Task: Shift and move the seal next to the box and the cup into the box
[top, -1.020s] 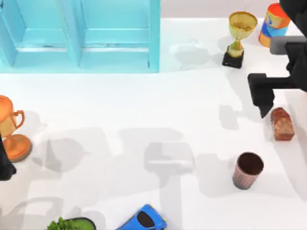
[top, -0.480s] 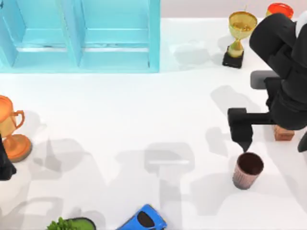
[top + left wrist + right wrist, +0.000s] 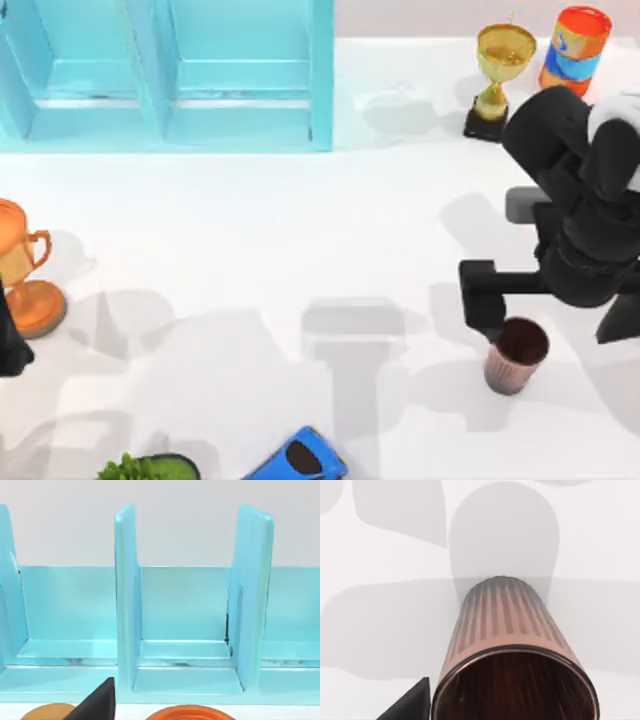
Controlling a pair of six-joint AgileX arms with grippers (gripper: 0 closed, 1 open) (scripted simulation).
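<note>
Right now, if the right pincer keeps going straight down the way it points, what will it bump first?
Probably the cup: the right pincer hangs open right over its rim, though its height is unclear.

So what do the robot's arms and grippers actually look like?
The right arm is bulky and matte black, built of rounded segments with one pale grey section. The right gripper has black, blocky fingers on a crossbar. The left arm is black too, at the table's left edge.

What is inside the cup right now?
Nothing visible: the cup stands upright on the table, and the right wrist view shows a dark brown inner wall. Its bottom is out of frame there. The right gripper is above it; the left arm is parked at the left edge.
</note>
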